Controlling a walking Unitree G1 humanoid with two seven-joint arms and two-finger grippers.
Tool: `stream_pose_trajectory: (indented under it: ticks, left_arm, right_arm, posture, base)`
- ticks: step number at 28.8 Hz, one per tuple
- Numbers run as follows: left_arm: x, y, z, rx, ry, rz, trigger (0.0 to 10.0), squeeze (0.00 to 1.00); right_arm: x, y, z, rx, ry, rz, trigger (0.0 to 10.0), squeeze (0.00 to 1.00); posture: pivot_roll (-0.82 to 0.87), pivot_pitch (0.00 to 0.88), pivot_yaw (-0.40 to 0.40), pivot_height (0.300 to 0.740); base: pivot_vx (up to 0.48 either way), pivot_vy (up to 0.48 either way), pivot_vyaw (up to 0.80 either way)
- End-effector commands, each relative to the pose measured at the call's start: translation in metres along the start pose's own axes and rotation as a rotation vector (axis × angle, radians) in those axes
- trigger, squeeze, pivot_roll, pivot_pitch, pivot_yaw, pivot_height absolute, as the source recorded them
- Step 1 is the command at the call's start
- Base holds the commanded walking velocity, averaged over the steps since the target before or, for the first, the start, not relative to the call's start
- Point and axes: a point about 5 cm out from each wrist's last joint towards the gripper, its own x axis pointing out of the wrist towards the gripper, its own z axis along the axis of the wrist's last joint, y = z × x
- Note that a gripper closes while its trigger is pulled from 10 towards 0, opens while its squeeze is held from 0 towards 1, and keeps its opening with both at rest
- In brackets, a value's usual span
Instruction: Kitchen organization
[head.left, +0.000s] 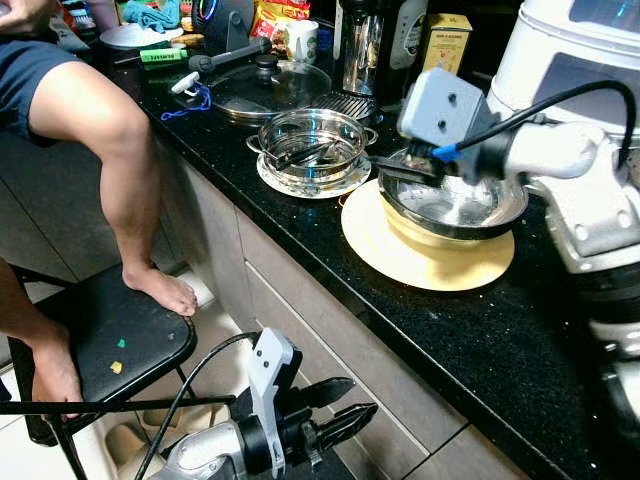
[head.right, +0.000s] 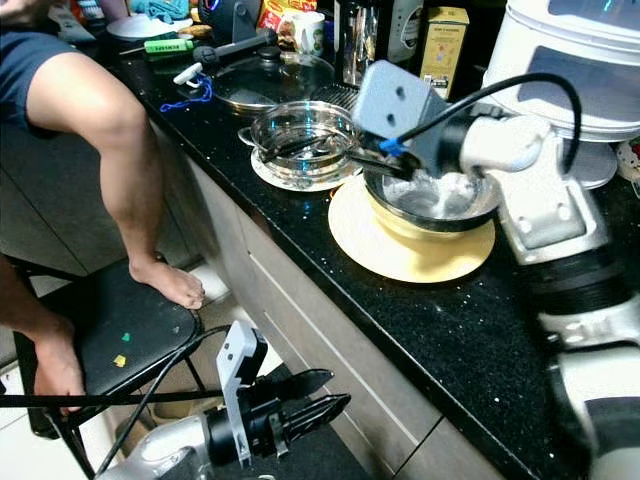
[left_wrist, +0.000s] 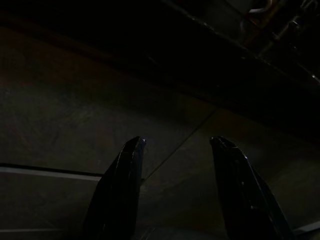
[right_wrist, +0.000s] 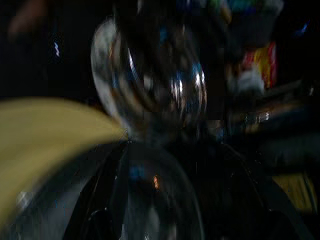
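Nearest in the left eye view, the left gripper (head.left: 345, 408) hangs low before the cabinet fronts (head.left: 300, 320), fingers parted and empty, while the right gripper (head.left: 400, 172) reaches across the black counter (head.left: 500, 350) with its fingers above the far left rim of the steel bowl (head.left: 460, 205) on the yellow plate (head.left: 420, 255); they do not pinch the rim. Just beyond its tips stands a glass pot (head.left: 312, 145), and farther left a person's leg (head.left: 110, 150) rests on a stool (head.left: 120, 345). Left wrist view: both fingers (left_wrist: 117, 195) stand spread, touching nothing; right wrist view: blurred, with the glass pot ahead of the fingers and the yellow plate beside them.

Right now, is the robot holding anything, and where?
The right gripper is above the far left rim of the steel bowl, holding nothing. The left gripper holds nothing.
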Motion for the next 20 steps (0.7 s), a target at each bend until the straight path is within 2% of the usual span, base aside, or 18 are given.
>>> stream_pose_trajectory:
  ticks: [1, 7, 9, 11, 15, 17, 20]
  left_arm:
    - [0.0, 0.001, -0.003, -0.021, 0.011, -0.009, 10.0, 0.0]
    - [0.001, 0.001, -0.004, -0.026, 0.009, -0.014, 10.0, 0.0]
    - [0.001, 0.001, -0.005, -0.027, 0.009, -0.015, 10.0, 0.0]
    - [0.002, 0.001, -0.006, -0.031, 0.011, -0.02, 10.0, 0.0]
    - [0.002, 0.001, -0.006, -0.032, 0.012, -0.022, 10.0, 0.0]
    - [0.002, 0.001, -0.007, -0.034, 0.014, -0.024, 10.0, 0.0]
    - [0.002, 0.001, -0.008, -0.035, 0.016, -0.026, 10.0, 0.0]
  right_arm:
    - [-0.001, 0.0, -0.001, -0.044, 0.05, 0.055, 10.0, 0.0]
    - [-0.016, -0.005, -0.006, -0.06, 0.09, 0.162, 10.0, 0.0]
    - [-0.025, -0.011, -0.007, -0.039, 0.057, 0.172, 10.0, 0.0]
    - [-0.041, -0.025, -0.003, 0.025, -0.054, 0.198, 10.0, 0.0]
    - [-0.047, -0.031, -0.008, 0.038, -0.049, 0.198, 10.0, 0.0]
    - [-0.059, -0.03, -0.015, 0.022, -0.026, 0.256, 10.0, 0.0]
    - [-0.064, -0.031, -0.017, 0.028, -0.019, 0.269, 10.0, 0.0]
  posture:
    - [0.04, 0.0, -0.033, 0.74]
    - [0.04, 0.0, -0.036, 0.74]
    - [0.04, 0.0, -0.036, 0.74]
    - [0.03, 0.0, -0.037, 0.74]
    - [0.03, 0.0, -0.037, 0.74]
    - [0.03, 0.0, -0.036, 0.74]
    - [0.02, 0.0, -0.033, 0.74]
  base:
    - [0.0, 0.0, 0.0]
    - [0.0, 0.0, 0.0]
    - [0.0, 0.0, 0.0]
    - [0.0, 0.0, 0.0]
    - [0.0, 0.0, 0.0]
    - [0.0, 0.0, -0.71]
    - [0.0, 0.0, -0.69]
